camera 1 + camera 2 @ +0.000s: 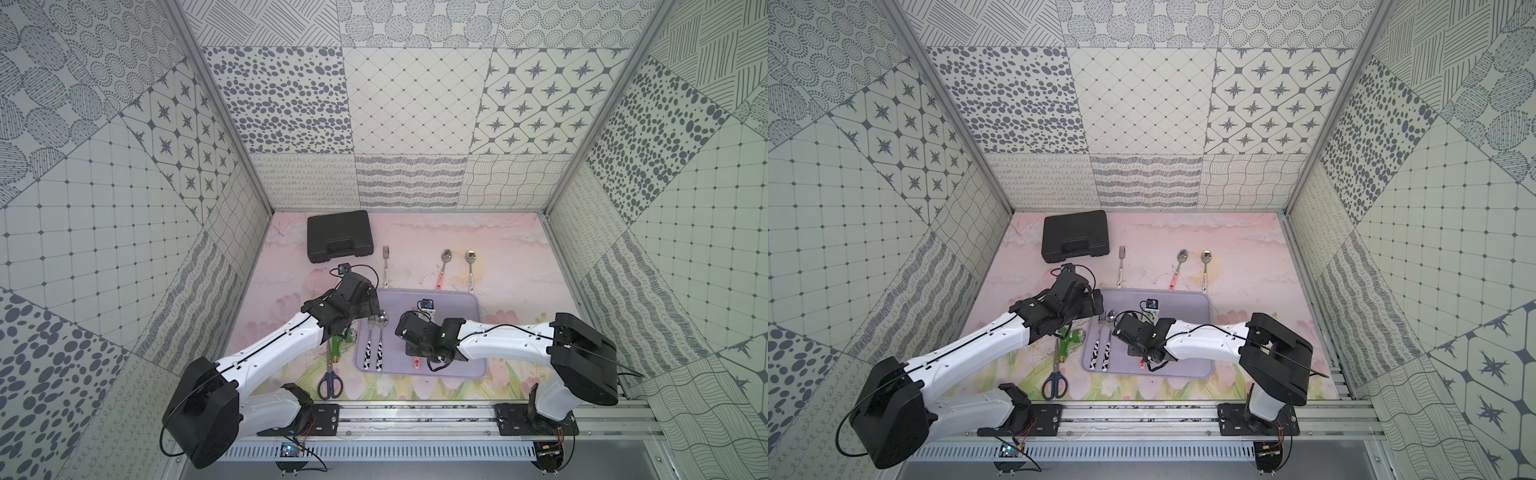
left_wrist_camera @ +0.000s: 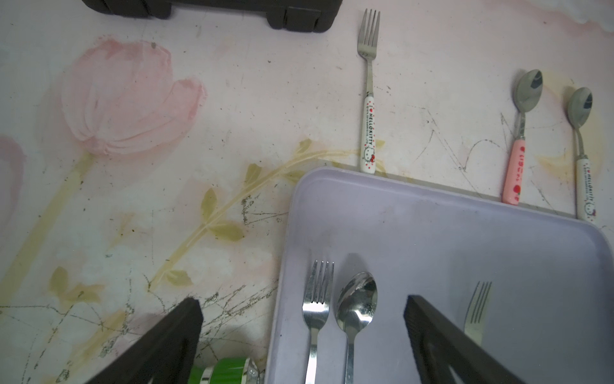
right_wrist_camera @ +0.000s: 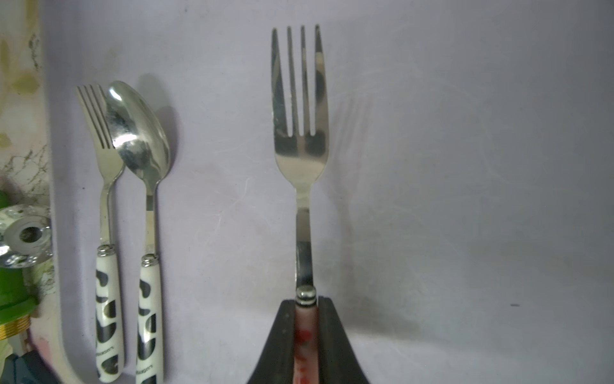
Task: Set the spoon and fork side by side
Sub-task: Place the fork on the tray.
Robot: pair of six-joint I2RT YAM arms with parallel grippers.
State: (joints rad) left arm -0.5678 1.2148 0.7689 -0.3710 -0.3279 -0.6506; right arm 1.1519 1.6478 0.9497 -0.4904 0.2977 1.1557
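- We see a pink floral tabletop (image 1: 519, 266) inside a patterned enclosure, with two white-and-black arms reaching in from the near rail.
- A lavender tray (image 1: 457, 303) lies at centre. It contains a cow-patterned fork (image 1: 368, 353) and a cow-patterned spoon (image 1: 380, 353), side by side near its left edge with handles towards the robot. Their heads are so close that we cannot tell if they touch.
- A closed black case (image 1: 338, 236) sits at the far left of the table, well apart from the tray.
- The right gripper (image 3: 306, 304) is over the tray's middle, clenched on the handle of a pink-handled fork (image 3: 300, 133). The tines point away from the robot, and the fork's shadow falls beside it on the tray floor.
- The left gripper (image 2: 301, 301) hangs over the tray's left edge above the cow-patterned pair, its jaws spread wide and holding nothing.
- Blue-handled scissors (image 1: 330, 380) and a green hose fitting (image 1: 341, 340) lie on the table just left of the tray.
- Beyond the tray's far rim lie a Hello Kitty fork (image 1: 386, 266), a pink-handled spoon (image 1: 443, 268) and a Hello Kitty spoon (image 1: 470, 268), handle ends at the rim.
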